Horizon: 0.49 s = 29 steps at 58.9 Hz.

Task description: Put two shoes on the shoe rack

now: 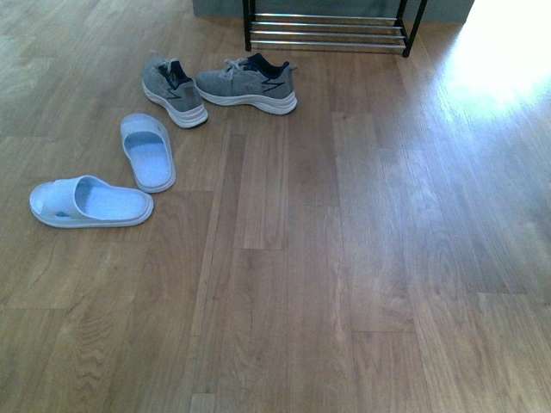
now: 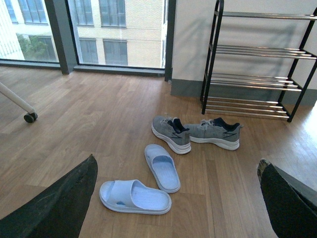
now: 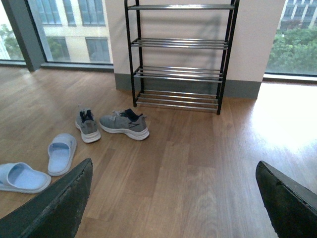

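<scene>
1. Shoe rack stands on the floor at the far end ahead of me, slightly right of centre, its back to the wall. A window lies to either side of that wall.
2. Both sneakers sit before the rack's left end. The left sneaker has its toe toward the rack and its heel toward me. The right sneaker lies crosswise, its toe just beside the left one.
3. Far slide lies lengthwise, nearer me than the left sneaker.
4. Near slide lies crosswise, further left and closest to me, its end just beside the far slide's near end.
</scene>
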{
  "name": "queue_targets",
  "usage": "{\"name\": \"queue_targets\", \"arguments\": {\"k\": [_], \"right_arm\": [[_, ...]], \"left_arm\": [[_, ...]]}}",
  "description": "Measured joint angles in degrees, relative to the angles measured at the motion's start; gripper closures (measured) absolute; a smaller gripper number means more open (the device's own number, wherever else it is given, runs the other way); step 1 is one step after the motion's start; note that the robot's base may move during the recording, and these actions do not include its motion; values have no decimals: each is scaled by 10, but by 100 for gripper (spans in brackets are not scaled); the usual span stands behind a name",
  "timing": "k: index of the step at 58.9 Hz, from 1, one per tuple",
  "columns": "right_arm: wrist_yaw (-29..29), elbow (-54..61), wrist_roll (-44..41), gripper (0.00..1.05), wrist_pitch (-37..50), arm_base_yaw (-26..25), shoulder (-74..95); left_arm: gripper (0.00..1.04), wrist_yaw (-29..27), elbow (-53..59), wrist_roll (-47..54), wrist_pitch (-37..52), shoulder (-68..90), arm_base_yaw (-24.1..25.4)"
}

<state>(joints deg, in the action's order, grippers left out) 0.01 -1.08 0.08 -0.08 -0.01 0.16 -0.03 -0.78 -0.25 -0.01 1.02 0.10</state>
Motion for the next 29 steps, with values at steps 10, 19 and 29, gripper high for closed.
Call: {"name": "queue_targets", "arguments": {"k": [10, 19, 29], "right_arm": [[0, 0, 0, 9, 0, 0, 0], [0, 0, 0, 9, 0, 0, 0], [0, 0, 0, 9, 0, 0, 0]], "left_arm": [[9, 0, 0, 0, 0, 0, 0], [9, 0, 0, 0, 0, 0, 0], [9, 0, 0, 0, 0, 0, 0]]}}
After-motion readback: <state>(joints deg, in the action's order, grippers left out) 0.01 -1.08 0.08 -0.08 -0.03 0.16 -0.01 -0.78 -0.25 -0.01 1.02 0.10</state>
